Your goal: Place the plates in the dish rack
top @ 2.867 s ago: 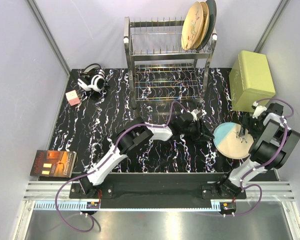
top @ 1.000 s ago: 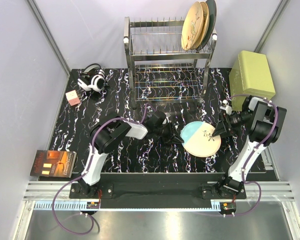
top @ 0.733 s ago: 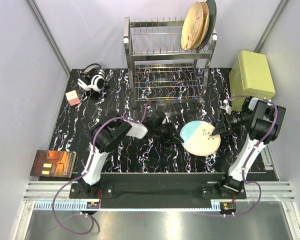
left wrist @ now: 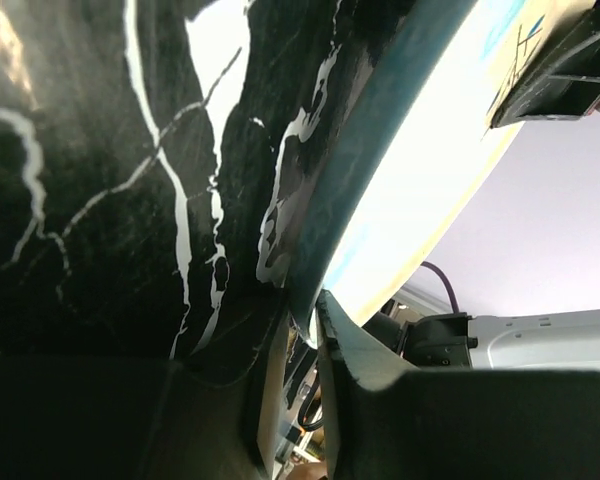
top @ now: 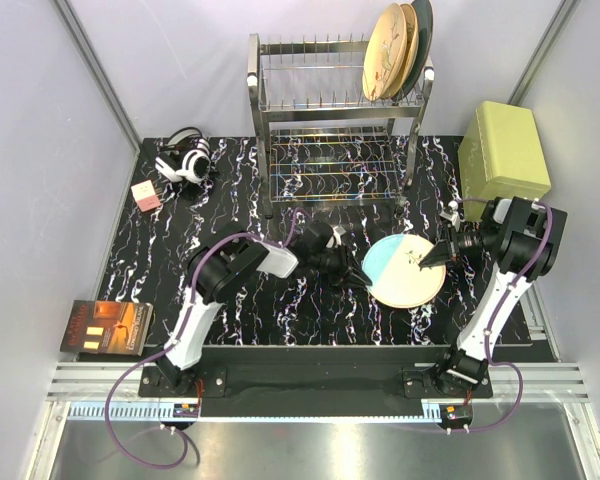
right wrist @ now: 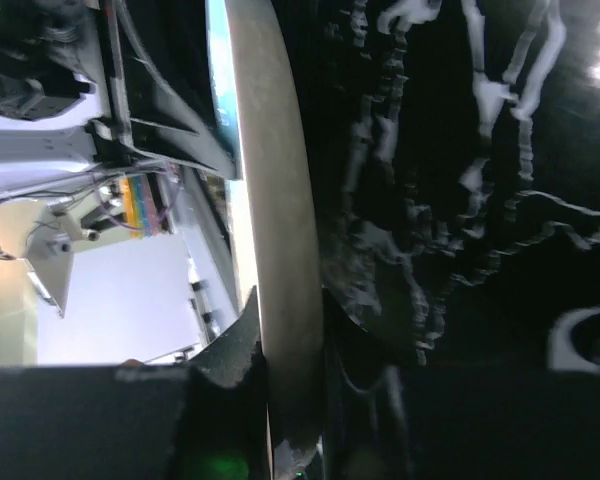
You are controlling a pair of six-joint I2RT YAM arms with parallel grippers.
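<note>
Cream plate (top: pixel 408 280) with a pale-blue side lies in front of the dish rack (top: pixel 330 100), over the black marbled table (top: pixel 230 200); I cannot tell whether it touches it. The left gripper (top: pixel 360 270) is opening at its left rim and the right gripper (top: pixel 433 258) pinches its right rim, closed tight on it. Three other plates (top: pixel 395 50) stand on edge at the right end of the rack's upper tier.

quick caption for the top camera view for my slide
Left gripper loosens and right gripper clamps at opposite rims of the cream-and-blue plate before the dish rack, whose top tier holds three plates.
</note>
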